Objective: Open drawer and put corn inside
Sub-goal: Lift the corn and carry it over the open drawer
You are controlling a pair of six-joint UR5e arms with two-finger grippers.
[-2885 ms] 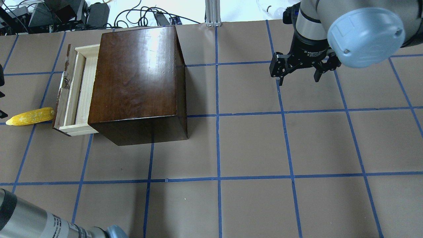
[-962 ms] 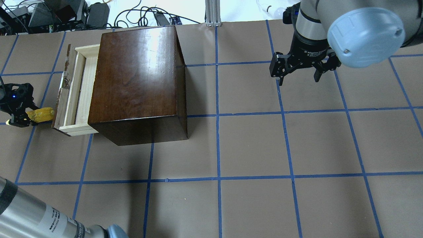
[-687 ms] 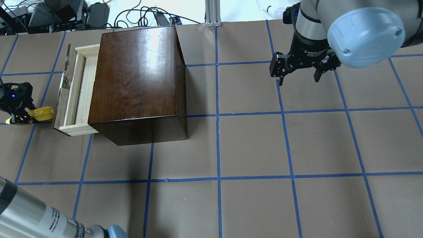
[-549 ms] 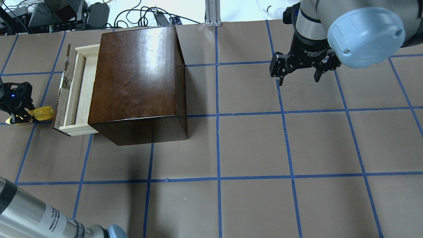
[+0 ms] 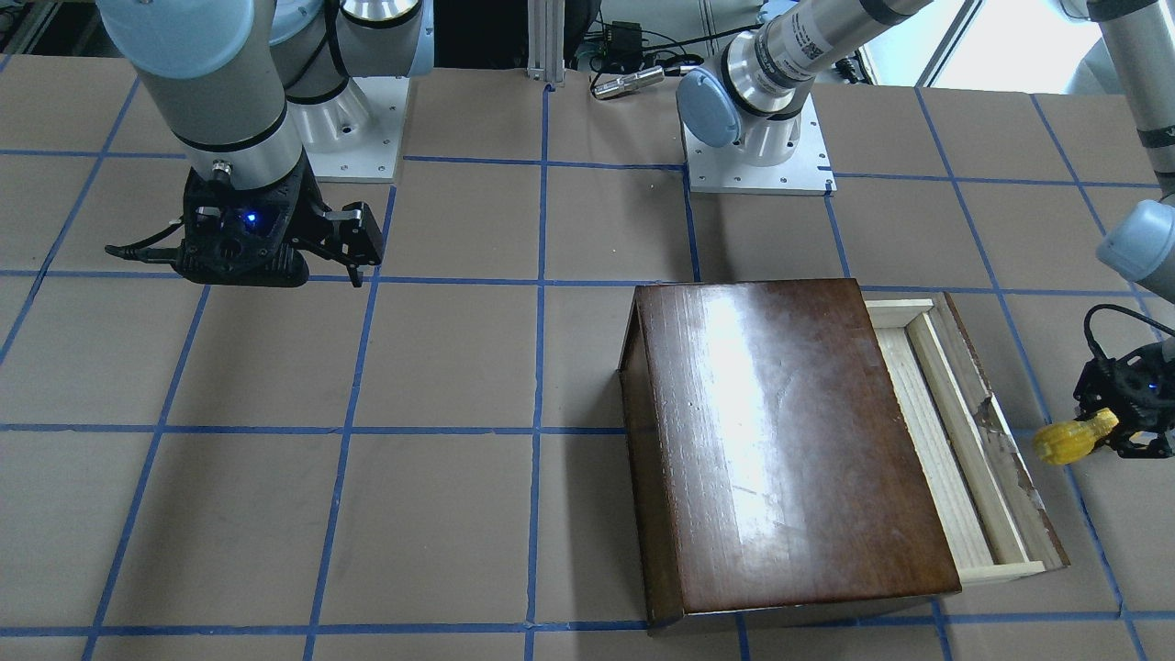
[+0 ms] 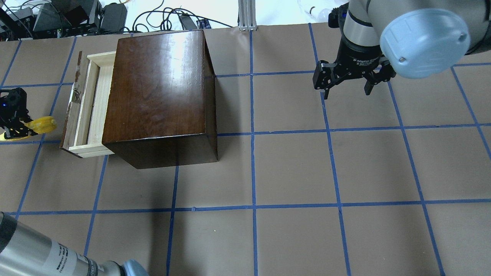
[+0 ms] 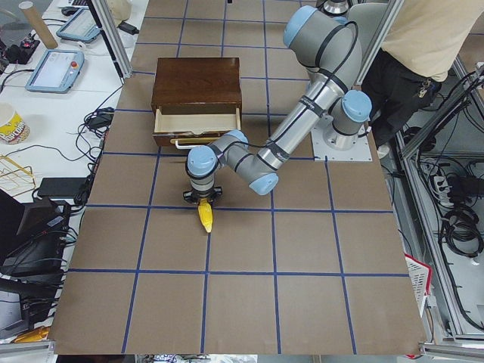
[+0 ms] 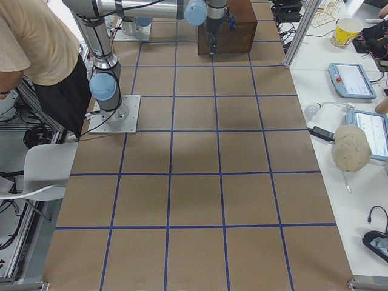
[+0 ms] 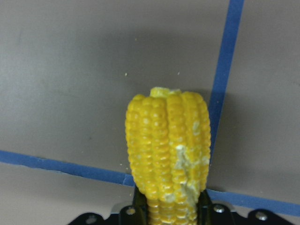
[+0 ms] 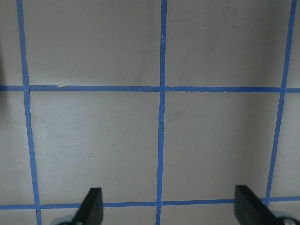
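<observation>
Shows a brown-papered table (image 6: 291, 168) gridded in blue tape, with a glossy dark wooden box (image 6: 161, 88) toward its left side. Finds the drawer (image 6: 85, 103) pulled partway out, pale inside, most of its length hidden under the box. Catches the right gripper (image 6: 347, 91) hanging well apart over bare paper, jaws spread wide and holding nothing. Leaves the left gripper (image 5: 1109, 430) half cut off at the frame edge, pinched tight around the middle of the corn (image 5: 1065, 441). Places the blunt yellow end just beside the drawer's chipped front, not touching it. Barely shows the tapered tip behind the gripper overhead. Cannot tell whether the cob clears the paper.
</observation>
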